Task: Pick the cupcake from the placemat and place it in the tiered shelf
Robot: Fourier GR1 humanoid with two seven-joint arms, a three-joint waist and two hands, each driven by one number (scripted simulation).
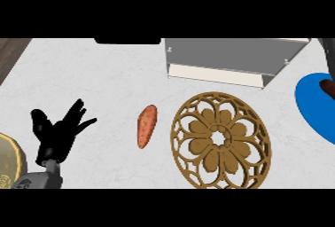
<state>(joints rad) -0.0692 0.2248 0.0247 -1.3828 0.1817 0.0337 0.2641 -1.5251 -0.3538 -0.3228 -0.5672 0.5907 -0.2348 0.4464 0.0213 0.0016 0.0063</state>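
The round brown openwork placemat (pixel 220 140) lies right of centre with nothing on it. The grey and white tiered shelf (pixel 229 60) stands at the back, just beyond the placemat, and its tiers look bare. No cupcake shows clearly. A dark brown thing (pixel 326 87) sits on a blue plate (pixel 313 106) at the right edge, cut off by the frame, and I cannot tell what it is. My left hand (pixel 57 133) rests open at the lower left with fingers up, far from the placemat. My right hand shows nowhere.
An orange sweet potato (pixel 146 126) lies between my left hand and the placemat. A yellow round object (pixel 9 162) pokes in at the lower left edge. A black object (pixel 127 41) sits at the back edge. Dark wood (pixel 12 51) borders the counter's back left corner.
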